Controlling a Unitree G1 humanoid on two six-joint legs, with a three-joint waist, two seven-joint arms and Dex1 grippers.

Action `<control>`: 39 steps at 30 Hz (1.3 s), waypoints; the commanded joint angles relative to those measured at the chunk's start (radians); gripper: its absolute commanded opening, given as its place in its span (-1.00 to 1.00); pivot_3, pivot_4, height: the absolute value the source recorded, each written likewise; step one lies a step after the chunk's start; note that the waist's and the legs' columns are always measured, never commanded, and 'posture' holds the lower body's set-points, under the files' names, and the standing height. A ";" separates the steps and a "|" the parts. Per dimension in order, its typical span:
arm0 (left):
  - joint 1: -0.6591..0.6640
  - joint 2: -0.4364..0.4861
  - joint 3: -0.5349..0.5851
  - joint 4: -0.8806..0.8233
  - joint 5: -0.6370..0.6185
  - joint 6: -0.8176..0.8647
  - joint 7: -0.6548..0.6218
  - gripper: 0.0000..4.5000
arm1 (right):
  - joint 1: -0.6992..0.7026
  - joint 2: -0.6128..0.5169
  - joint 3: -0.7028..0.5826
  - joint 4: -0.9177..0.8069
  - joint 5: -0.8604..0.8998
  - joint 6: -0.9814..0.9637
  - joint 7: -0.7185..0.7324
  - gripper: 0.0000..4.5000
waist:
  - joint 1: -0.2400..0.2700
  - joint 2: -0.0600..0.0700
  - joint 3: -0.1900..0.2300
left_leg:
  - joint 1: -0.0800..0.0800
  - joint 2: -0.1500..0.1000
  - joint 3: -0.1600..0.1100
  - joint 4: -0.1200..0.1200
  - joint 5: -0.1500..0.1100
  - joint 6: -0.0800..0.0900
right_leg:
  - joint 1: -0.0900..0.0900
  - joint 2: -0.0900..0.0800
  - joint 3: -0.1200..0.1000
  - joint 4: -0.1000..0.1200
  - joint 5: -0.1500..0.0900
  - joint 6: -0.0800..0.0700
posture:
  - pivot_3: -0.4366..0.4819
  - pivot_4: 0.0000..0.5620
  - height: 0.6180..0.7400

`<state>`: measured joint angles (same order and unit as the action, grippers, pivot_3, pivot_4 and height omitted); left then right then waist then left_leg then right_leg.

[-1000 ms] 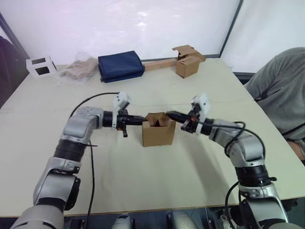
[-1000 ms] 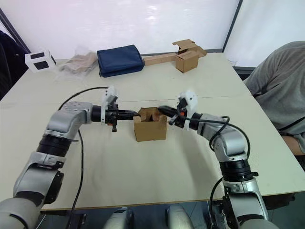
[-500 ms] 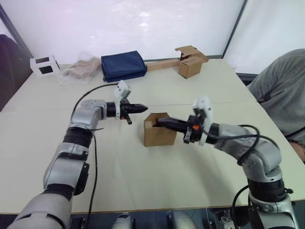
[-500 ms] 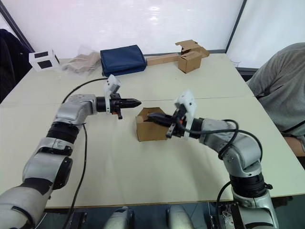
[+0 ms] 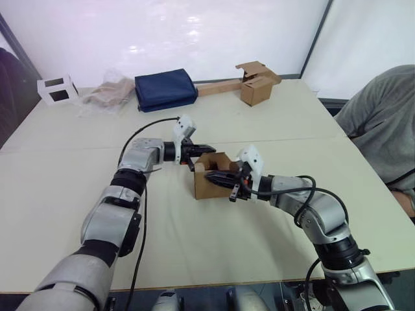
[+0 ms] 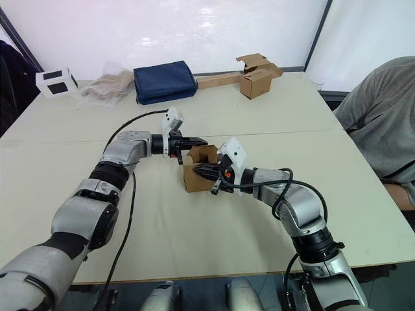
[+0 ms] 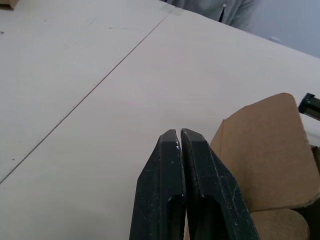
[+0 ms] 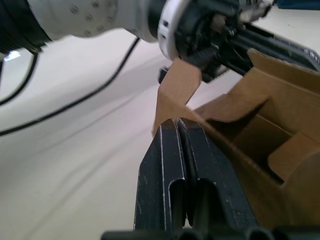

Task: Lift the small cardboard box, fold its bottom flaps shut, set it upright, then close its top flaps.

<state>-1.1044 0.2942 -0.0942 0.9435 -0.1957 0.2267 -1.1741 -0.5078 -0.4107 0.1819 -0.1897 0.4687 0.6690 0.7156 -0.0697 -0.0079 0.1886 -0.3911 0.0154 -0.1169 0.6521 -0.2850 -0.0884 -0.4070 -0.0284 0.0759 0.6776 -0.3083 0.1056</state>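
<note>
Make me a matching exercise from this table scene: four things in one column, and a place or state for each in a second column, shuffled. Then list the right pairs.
Things:
1. small cardboard box
2. navy blue bag
3. left gripper
4. white cube frame

Places or states:
A. fingers shut, beside a raised flap of the box
B. far left corner of the table
C. mid-table between the two grippers, top open
D. far side of the table, next to crumpled plastic wrap

Pairs: 1-C, 2-D, 3-A, 4-B
</note>
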 commanded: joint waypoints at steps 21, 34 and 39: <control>0.260 0.171 0.039 -0.715 -0.126 0.321 -0.043 -0.96 | 0.014 -0.007 0.018 0.000 -0.096 -0.029 0.001 -1.00 | 0.002 0.000 0.000 | 0.000 0.000 -0.001 0.000 0.000 0.000 | 0.000 -0.001 0.000 0.001 0.000 0.000 | -0.05 -0.47 1.00; 0.464 0.229 -0.033 -0.945 -0.116 0.410 0.087 -0.96 | 0.014 -0.015 -0.004 -0.009 -0.094 -0.019 0.002 -1.00 | 0.005 0.000 0.000 | 0.001 0.000 0.000 0.000 0.000 -0.001 | 0.001 -0.001 0.000 0.001 0.000 0.000 | -0.05 -0.47 1.00; 0.457 0.213 -0.054 -0.898 -0.108 0.391 0.104 -0.96 | 0.001 -0.020 -0.008 -0.029 -0.093 -0.011 0.006 -1.00 | 0.006 0.000 0.000 | 0.001 0.000 0.000 0.000 0.000 -0.001 | 0.001 -0.001 0.000 0.001 0.000 0.000 | -0.05 -0.47 1.00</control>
<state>-0.6355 0.5080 -0.1378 0.0401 -0.3139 0.6338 -1.0795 -0.4926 -0.4209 0.1889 -0.1776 0.3732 0.6512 0.7176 -0.0633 -0.0078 0.1884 -0.3902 0.0156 -0.1172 0.6525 -0.2847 -0.0889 -0.4057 -0.0289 0.0760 0.6786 -0.3083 0.1055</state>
